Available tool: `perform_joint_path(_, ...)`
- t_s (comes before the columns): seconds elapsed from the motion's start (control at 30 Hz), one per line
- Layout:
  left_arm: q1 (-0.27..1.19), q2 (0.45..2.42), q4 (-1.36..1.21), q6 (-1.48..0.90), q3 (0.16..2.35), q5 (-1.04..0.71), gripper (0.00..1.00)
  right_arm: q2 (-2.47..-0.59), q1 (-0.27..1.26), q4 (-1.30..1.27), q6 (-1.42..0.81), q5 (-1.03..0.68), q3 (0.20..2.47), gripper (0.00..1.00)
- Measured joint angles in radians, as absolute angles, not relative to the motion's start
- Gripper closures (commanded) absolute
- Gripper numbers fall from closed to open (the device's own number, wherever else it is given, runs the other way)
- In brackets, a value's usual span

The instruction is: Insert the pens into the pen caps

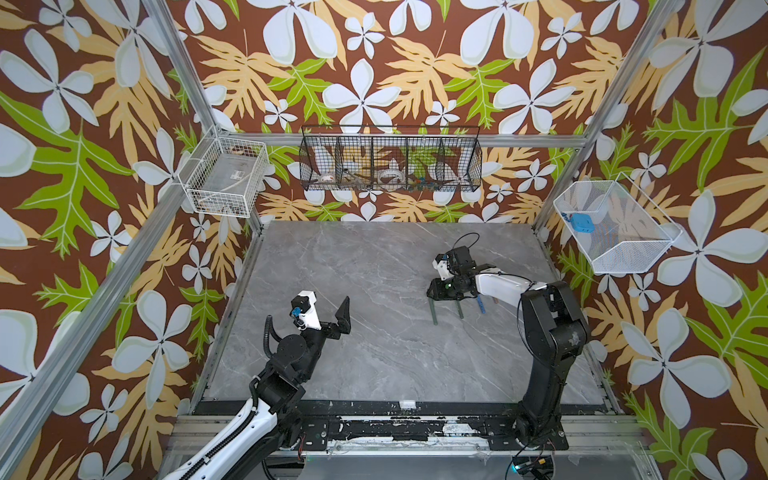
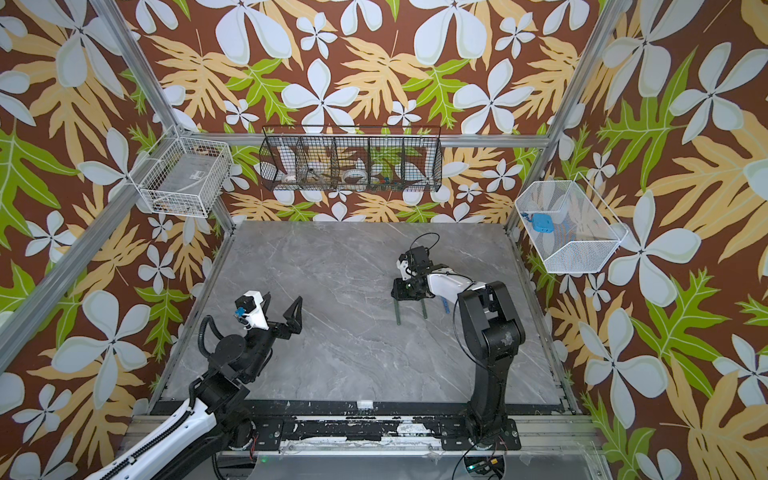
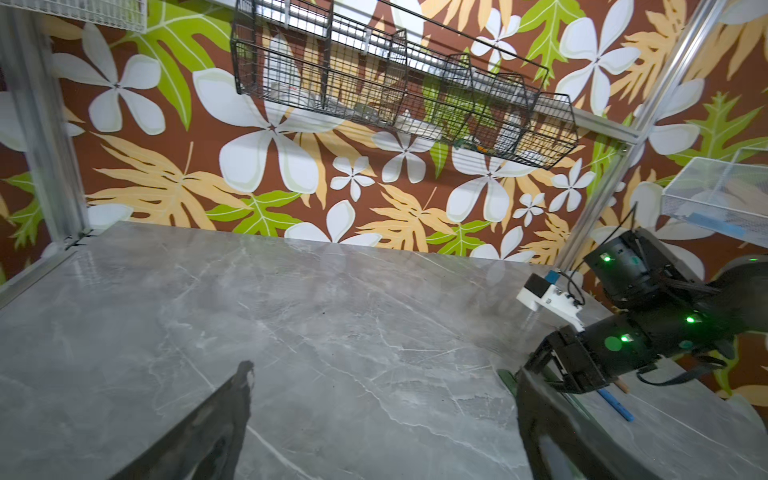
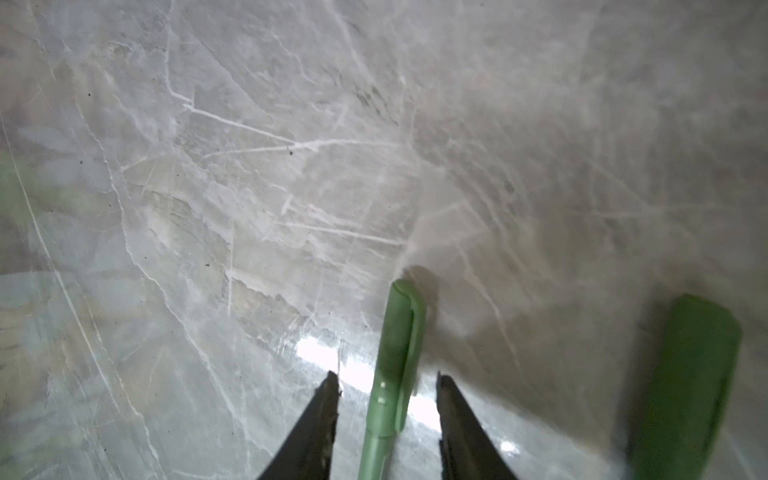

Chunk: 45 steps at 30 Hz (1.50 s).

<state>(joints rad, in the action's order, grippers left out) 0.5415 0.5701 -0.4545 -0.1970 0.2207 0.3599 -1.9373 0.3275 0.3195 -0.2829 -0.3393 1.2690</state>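
Worktop point(image 1: 374, 353): grey marble.
Left hand point(image 2: 280, 309): at 9 o'clock in both top views, raised, fingers spread wide.
Right hand point(image 4: 386, 379): at 3 o'clock, low, partly spread. It straddles a green pen point(image 4: 376, 449) without touching it.
Pens: second green pen point(image 4: 685, 386) and blue pen point(image 1: 481, 306) lie alongside, long axes roughly 12-to-6. The orange-brown pen point(image 3: 622, 385) is mostly hidden by the arm.
Cap point(image 4: 401, 328): on the straddled pen, with its end pointing away from the fingertips.

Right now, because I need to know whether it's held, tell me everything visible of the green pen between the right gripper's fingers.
The green pen is pale green, plastic-looking and capped; a clip runs along the cap, whose rounded end points away from the right gripper. It lies on the grey marbled table between the open jaws, with a gap on each side.
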Motion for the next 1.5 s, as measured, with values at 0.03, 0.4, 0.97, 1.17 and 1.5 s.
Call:
perform_joint_path(0.03, 0.542, 0.580, -0.455, -0.193, 0.221, 0.379, 0.00, -1.937, 0.325, 0.319, -0.281, -0.338, 1.276, 0.51)
perform_joint_path(0.4, 0.345, 0.804, -0.492, -0.194, 0.263, 0.572, 0.00, -1.620, 0.234, 0.134, -0.247, -0.225, 1.032, 0.32)
perform_joint_path(0.97, 0.107, 1.286, -1.109, -0.126, 0.119, 0.423, 0.00, -1.251, 0.076, -0.636, -0.125, 0.368, 0.255, 0.13)
perform_joint_path(1.17, 0.107, 1.362, -1.193, -0.115, 0.131, 0.395, 0.00, -1.414, 0.063, -1.081, -0.055, 0.320, 0.126, 0.00)
perform_joint_path(1.5, 0.107, 1.369, -1.231, -0.103, 0.136, 0.384, 0.00, -1.462, 0.067, -1.150, -0.039, 0.315, 0.207, 0.01)
